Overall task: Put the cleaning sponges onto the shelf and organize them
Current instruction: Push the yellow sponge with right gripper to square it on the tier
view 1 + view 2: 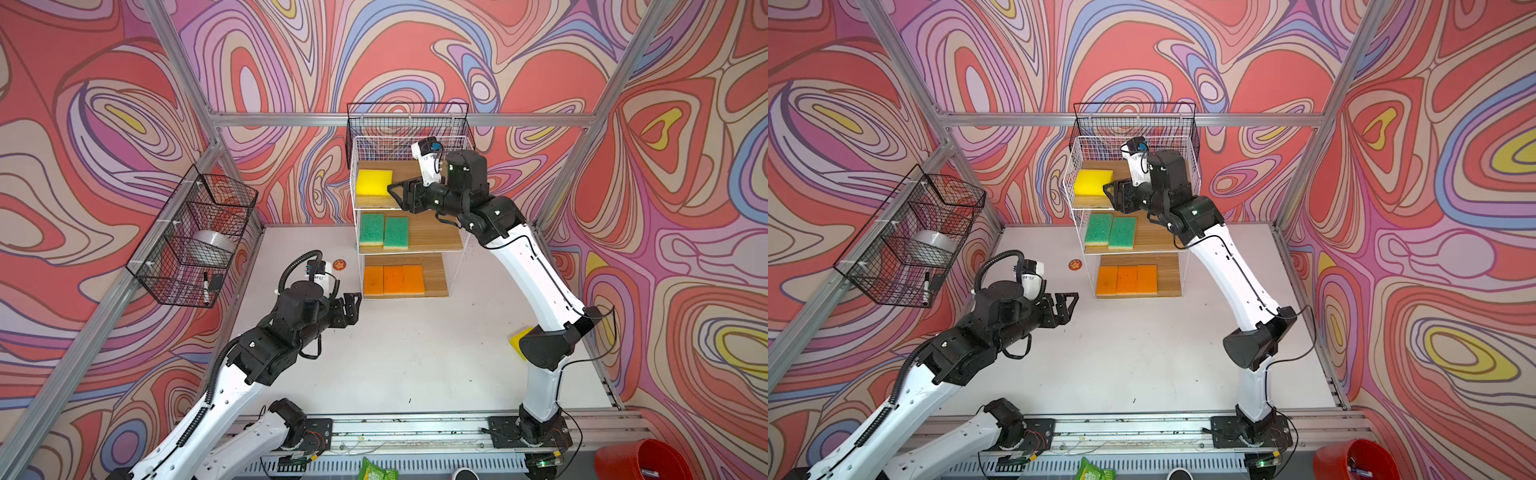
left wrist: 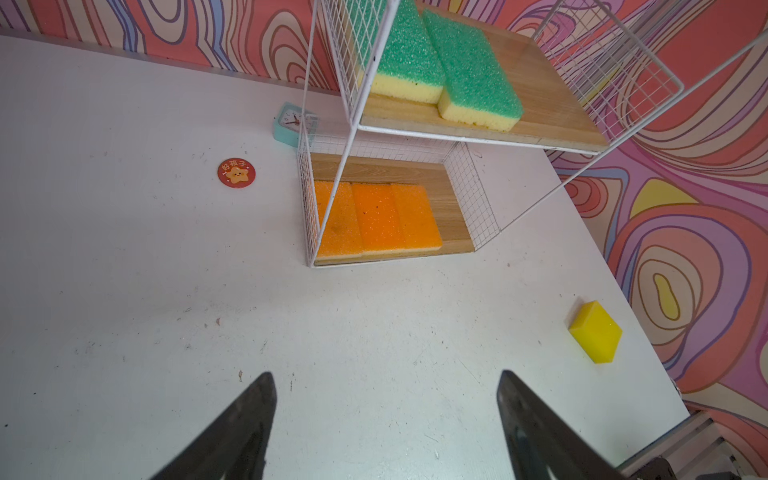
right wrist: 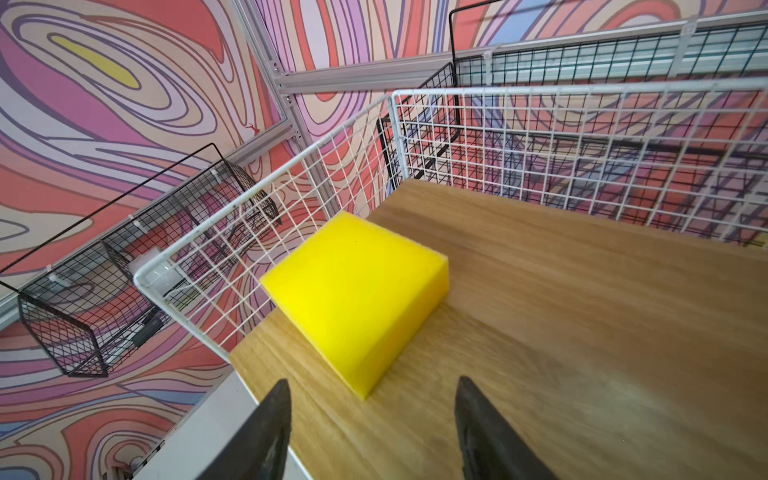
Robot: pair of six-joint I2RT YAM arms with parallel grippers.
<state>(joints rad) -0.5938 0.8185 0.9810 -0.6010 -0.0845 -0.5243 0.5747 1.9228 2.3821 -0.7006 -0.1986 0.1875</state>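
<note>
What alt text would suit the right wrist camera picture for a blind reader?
A thick yellow sponge lies on a wooden board of the white wire shelf, beside the mesh side. The open right gripper points at its near corner.

Yellow sponge (image 3: 353,299), green sponges (image 2: 473,70), orange sponges (image 2: 374,216), white shelf (image 3: 540,137), swirly red-pink walls (image 1: 124,124), seemingly teal clock (image 2: 291,124).
</note>
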